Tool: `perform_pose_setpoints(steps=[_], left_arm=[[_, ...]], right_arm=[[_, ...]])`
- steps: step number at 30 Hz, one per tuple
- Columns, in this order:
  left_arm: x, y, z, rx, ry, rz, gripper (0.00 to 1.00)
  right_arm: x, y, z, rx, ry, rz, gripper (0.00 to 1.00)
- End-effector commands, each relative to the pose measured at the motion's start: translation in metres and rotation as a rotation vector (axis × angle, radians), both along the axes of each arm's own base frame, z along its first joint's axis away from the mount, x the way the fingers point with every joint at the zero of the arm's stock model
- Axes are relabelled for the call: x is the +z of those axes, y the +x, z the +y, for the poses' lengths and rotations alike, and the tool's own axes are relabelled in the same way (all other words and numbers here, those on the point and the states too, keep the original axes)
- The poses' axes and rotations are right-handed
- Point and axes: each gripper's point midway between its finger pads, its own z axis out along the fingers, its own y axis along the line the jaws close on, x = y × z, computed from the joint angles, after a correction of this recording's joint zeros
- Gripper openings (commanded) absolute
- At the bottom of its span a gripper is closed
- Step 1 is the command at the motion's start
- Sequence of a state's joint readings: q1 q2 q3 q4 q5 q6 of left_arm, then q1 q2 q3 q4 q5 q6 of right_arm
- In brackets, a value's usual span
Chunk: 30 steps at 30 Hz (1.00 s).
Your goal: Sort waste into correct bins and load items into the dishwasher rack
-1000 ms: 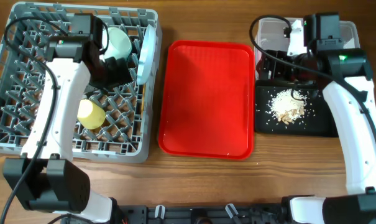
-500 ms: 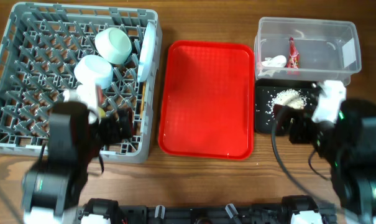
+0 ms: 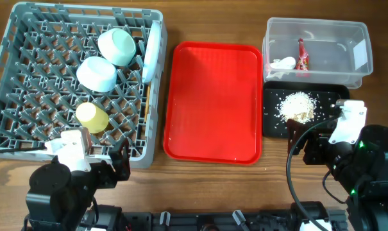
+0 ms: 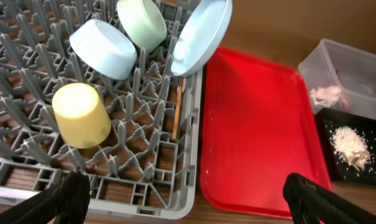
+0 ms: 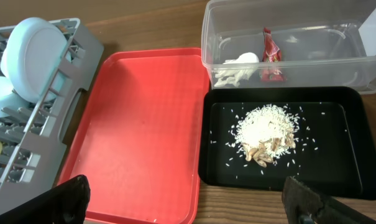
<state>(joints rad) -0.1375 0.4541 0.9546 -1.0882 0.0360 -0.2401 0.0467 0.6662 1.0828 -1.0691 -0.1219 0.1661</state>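
now, from overhead, both arms sit further back than half a second ago. the left arm [image 3: 59,189] has drawn back to the near edge of the dishwasher rack [image 3: 4,144], uncovering the yellow cup [image 3: 91,117]. the right arm [image 3: 367,163] has slid back to the near right corner of the black tray [image 3: 335,131]. both are folded over the counter [image 3: 270,183]. in the rack lie two bowls [image 3: 118,46] on their sides, with the plate [image 3: 152,51] on edge at the right wall. the red tray [image 3: 213,102] sits between rack and bins.

from the left wrist, the left end effector [image 4: 188,202] is spread wide, its fingers [image 4: 66,196] at the picture's bottom corners, gripping nothing and touching nothing. a chopstick [image 4: 177,115] stands among the pegs below the plate.

from the right wrist, the right end effector [image 5: 184,202] is likewise spread wide and empty, above the near rim of the black tray. the crumbs [image 5: 265,134] lie heaped in that tray. the dark-red wrapper [image 5: 271,56] and the white scrap [image 5: 237,67] lie in the clear tub [image 5: 337,68].
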Motion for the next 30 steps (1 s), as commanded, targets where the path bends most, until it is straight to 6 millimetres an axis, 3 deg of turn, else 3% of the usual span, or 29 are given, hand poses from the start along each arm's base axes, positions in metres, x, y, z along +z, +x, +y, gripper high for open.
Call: perform_pose_setpoints(steps=[1, 6, 11, 15, 21, 30], left_arm=[[-0.007, -0.004, -0.003, -0.029, 0.011, 0.025, 1.00], [-0.010, -0.006, -0.003, -0.029, 0.013, 0.039, 1.00], [-0.010, -0.006, -0.003, -0.029, 0.014, 0.039, 1.00], [-0.010, -0.006, -0.003, -0.029, 0.013, 0.039, 1.00], [-0.010, -0.006, -0.003, -0.029, 0.014, 0.039, 1.00], [-0.010, -0.006, -0.003, -0.029, 0.014, 0.039, 1.00]], right_arm=[[-0.002, 0.000, -0.004, -0.016, -0.019, -0.002, 1.00], [0.003, -0.007, -0.009, -0.031, -0.036, -0.045, 1.00], [0.009, -0.009, -0.009, -0.027, -0.041, -0.316, 1.00], [-0.003, -0.009, -0.009, -0.031, -0.027, -0.522, 1.00], [-0.024, 0.008, -0.007, -0.030, -0.017, -0.683, 1.00], [-0.035, 0.030, -0.019, -0.115, -0.019, -0.881, 1.00]])
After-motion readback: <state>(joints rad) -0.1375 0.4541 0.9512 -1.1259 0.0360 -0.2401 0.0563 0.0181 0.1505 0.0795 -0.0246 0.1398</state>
